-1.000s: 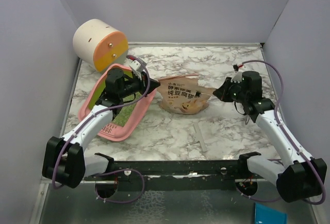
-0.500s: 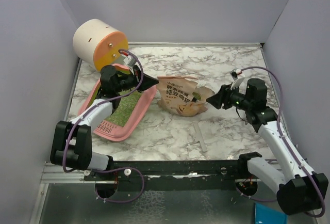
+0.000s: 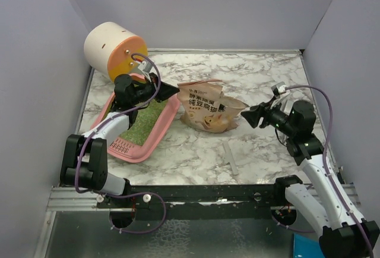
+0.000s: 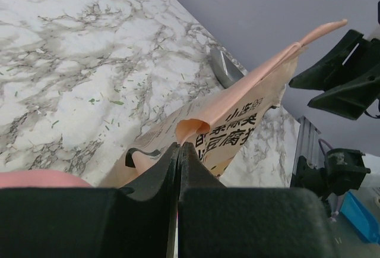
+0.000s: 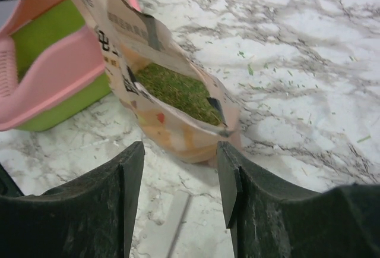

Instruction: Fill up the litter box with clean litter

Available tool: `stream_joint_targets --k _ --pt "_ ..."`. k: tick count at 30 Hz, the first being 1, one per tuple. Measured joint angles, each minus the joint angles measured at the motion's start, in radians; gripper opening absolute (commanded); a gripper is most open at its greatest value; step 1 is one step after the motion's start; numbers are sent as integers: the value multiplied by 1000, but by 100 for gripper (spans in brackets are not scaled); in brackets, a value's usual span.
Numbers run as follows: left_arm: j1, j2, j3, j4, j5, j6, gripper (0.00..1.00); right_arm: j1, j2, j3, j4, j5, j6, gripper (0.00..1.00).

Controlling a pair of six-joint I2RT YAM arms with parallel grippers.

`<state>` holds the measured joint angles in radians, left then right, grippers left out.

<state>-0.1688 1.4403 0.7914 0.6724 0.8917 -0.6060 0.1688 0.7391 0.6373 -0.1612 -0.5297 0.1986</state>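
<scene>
- Step in hand, as judged: tipping the paper bag [image 3: 208, 112] so that the clean litter [image 5: 178, 91] runs into the litter box [image 3: 160, 132].
- Left pincer [image 4: 178, 151]: clenched on a folded edge at the bag's top, on the side next to the tray.
- Right pincer [image 5: 179, 151]: released, jaws apart, facing the bag's other side. Whether it touches the bag cannot be told.
- Location: the litter box lies on the tabletop [image 3: 267, 74] at the left, just beside the bag. A grainy green layer covers part of its bottom. More litter sits inside the open bag.
- Procedure: grasp the bag's body with the right pincer, below the mouth. Bring the mouth over the tray's bottom, not over its rim. Tilt slowly, since fine granules are likely to flow in a rush.
- Risk: thin paper may tear or slip at the pinched fold.
- Materials:
  - Bag: tan paper, creased, limp, printed.
  - Tray: smooth, rigid pink plastic in a rounded rectangle, lime-green inside, with a slotted grille at the near end.
  - Litter: fine, loose, greenish.
  - Tabletop: hard, marble-patterned, flecked with stray grains.
</scene>
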Motion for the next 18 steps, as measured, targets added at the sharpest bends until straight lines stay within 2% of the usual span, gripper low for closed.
stream_joint_targets --k 4,10,18 --pt "10 9 0 3 -32 -22 0 0 38 -34 11 51 -22 50" --pt "20 50 8 14 -47 -44 0 0 192 -19 14 101 -70 49" --pt "26 77 32 15 -47 -63 0 0 216 -42 165 33 -100 48"
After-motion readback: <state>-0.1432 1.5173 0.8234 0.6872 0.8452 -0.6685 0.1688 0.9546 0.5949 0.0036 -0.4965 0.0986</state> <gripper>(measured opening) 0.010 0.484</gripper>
